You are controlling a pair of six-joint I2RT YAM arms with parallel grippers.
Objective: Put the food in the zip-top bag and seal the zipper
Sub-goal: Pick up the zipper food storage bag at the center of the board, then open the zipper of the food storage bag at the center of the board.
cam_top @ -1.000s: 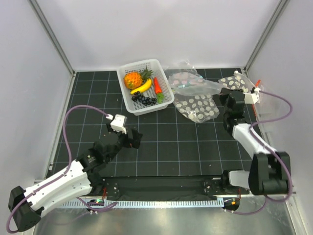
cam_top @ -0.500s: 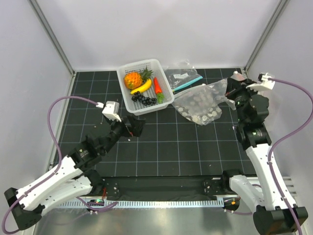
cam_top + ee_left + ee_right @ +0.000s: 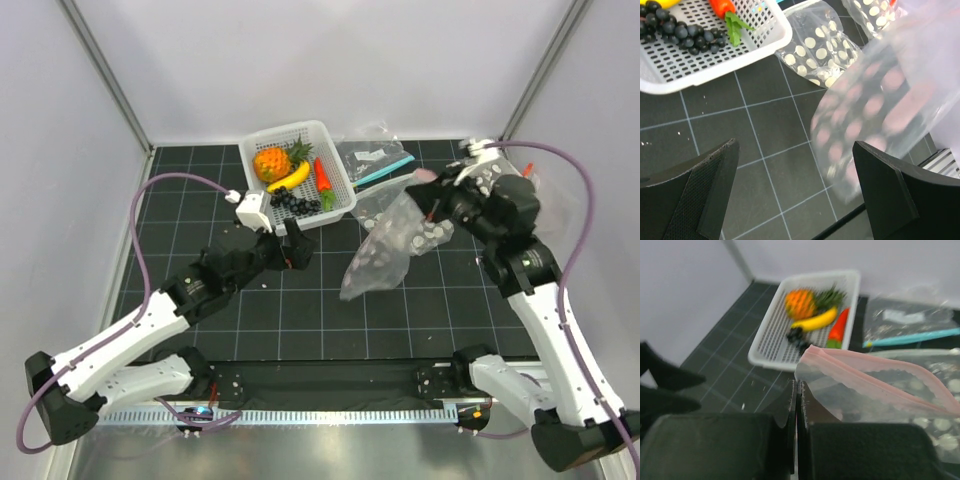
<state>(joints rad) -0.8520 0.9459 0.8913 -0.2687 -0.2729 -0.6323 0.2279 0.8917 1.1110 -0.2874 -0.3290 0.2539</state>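
The food lies in a white basket [image 3: 300, 128]: pineapple [image 3: 270, 162], banana [image 3: 288, 178], carrot [image 3: 322, 177] and grapes [image 3: 295, 203]. The right wrist view shows them too, pineapple [image 3: 801, 303] beside banana [image 3: 815, 320]. My right gripper [image 3: 440, 200] is shut on the zip-top bag [image 3: 385, 250], which hangs over the table right of the basket. In the right wrist view the pink zipper [image 3: 865, 371] runs away from the pinched corner at my right gripper [image 3: 797, 385]. My left gripper [image 3: 293, 248] stands open and empty just below the basket; its view shows the bag [image 3: 880, 100] blurred ahead.
A clear bag with a teal strip [image 3: 378, 160] lies behind the basket's right side. Another dotted bag [image 3: 822, 47] lies flat on the black grid mat beside the basket. White walls close in the back and both sides.
My right gripper has lifted the dotted bag off the mat and carried it left toward the middle. The left arm has reached forward and right, up to the basket.
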